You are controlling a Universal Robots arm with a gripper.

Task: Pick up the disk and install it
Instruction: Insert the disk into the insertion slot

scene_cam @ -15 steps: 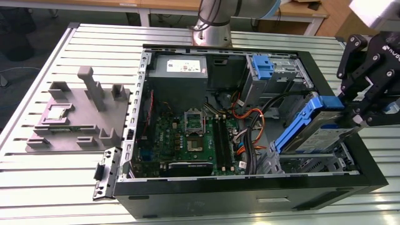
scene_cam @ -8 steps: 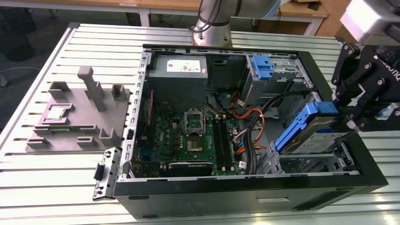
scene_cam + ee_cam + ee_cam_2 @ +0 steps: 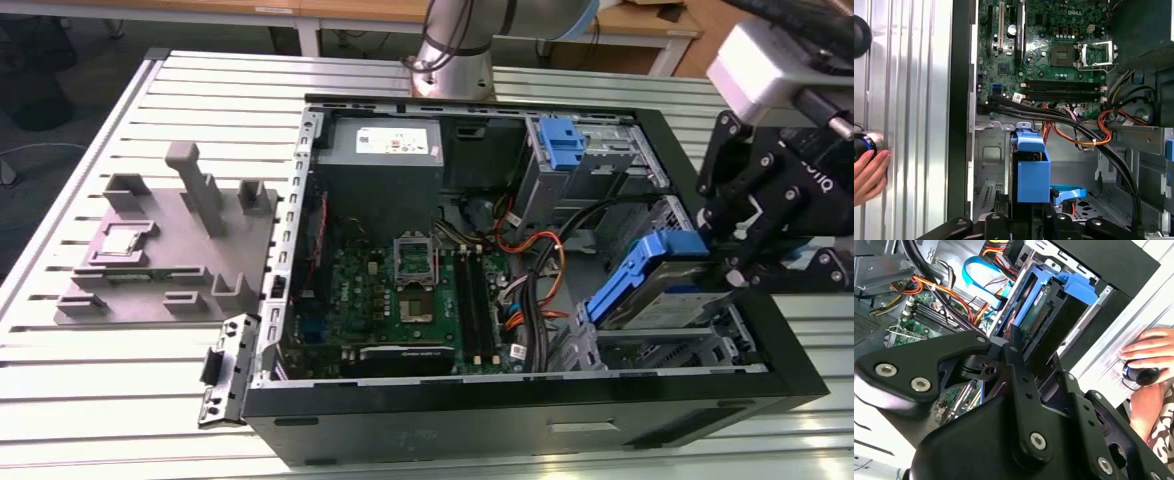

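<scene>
Jaws apparently hold the disk [image 3: 654,285], tilted.

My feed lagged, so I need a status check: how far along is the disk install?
Pickup looks done: the pincer is shut on the disk. In hand: the disk sits tilted over the drive bay inside the computer case. Left: it is not yet seated flat in the bay.

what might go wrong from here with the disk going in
The disk hangs tilted in the gripper over the drive bay, so it may jam on the bay's edge. The black cables run close by and might get snagged. A person's hand rests on the table beside the computer case, near the gripper.
</scene>
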